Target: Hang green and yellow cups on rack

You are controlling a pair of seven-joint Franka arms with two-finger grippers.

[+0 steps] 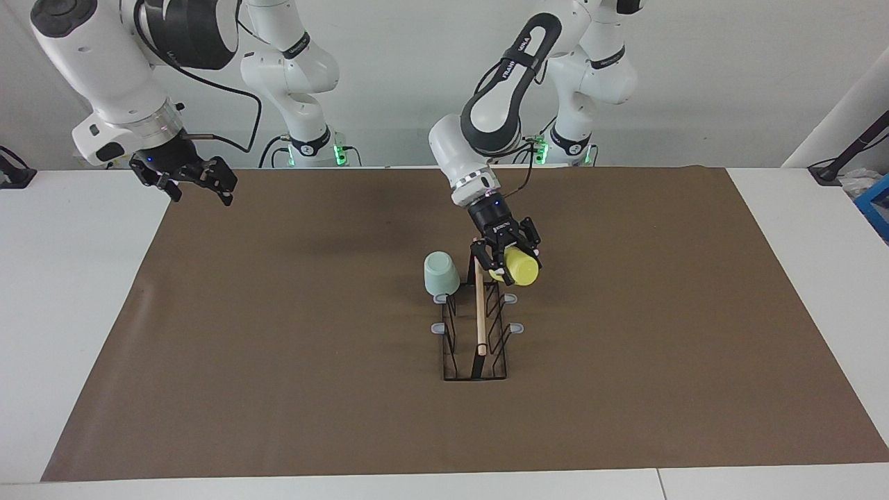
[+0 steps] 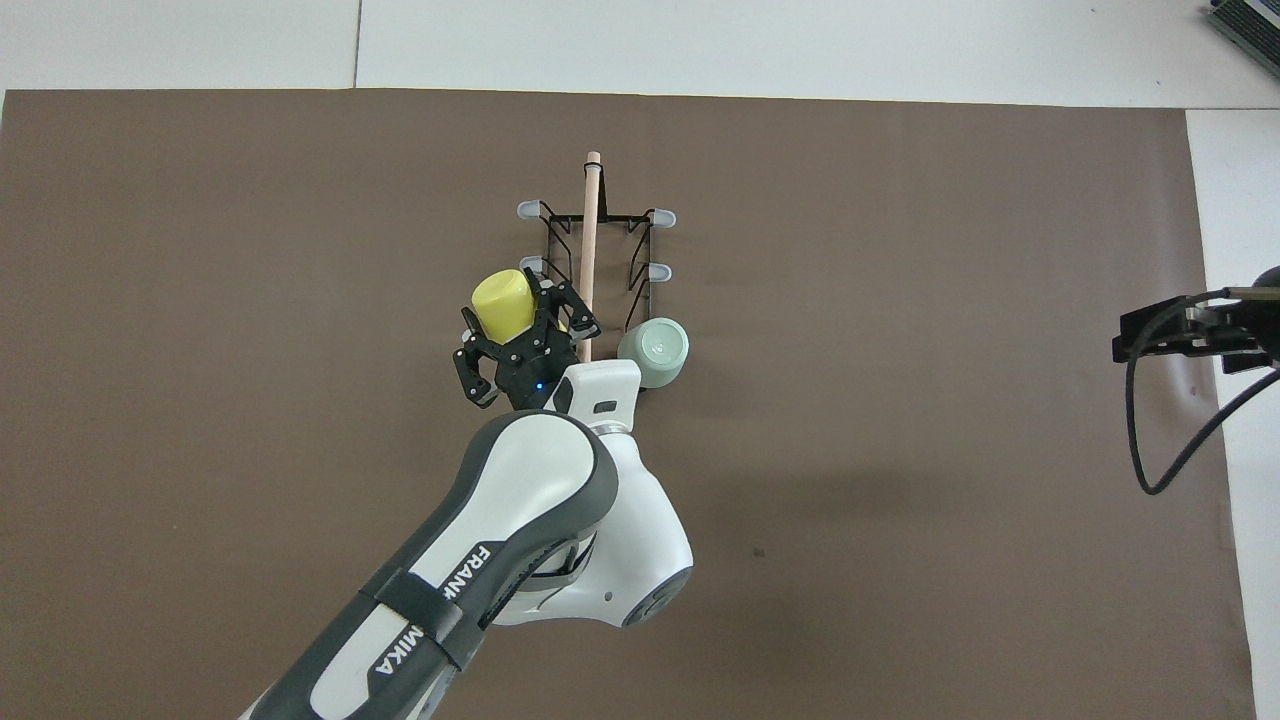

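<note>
The black wire rack, with its wooden rod (image 1: 480, 312) on top, stands mid-mat; it also shows in the overhead view (image 2: 590, 230). The mint green cup (image 1: 441, 273) hangs mouth down on the prong nearest the robots, on the right arm's side (image 2: 655, 352). The yellow cup (image 1: 521, 268) sits tilted at the matching prong on the left arm's side (image 2: 503, 303). My left gripper (image 1: 510, 258) is at the yellow cup (image 2: 527, 345), its fingers spread wider than the cup. My right gripper (image 1: 198, 182) waits open and empty near the mat's side edge.
The brown mat (image 1: 278, 347) covers most of the white table. Several free grey-tipped prongs (image 1: 437, 328) stick out on both sides of the rack, farther from the robots. A blue box (image 1: 876, 205) lies at the table's edge at the left arm's end.
</note>
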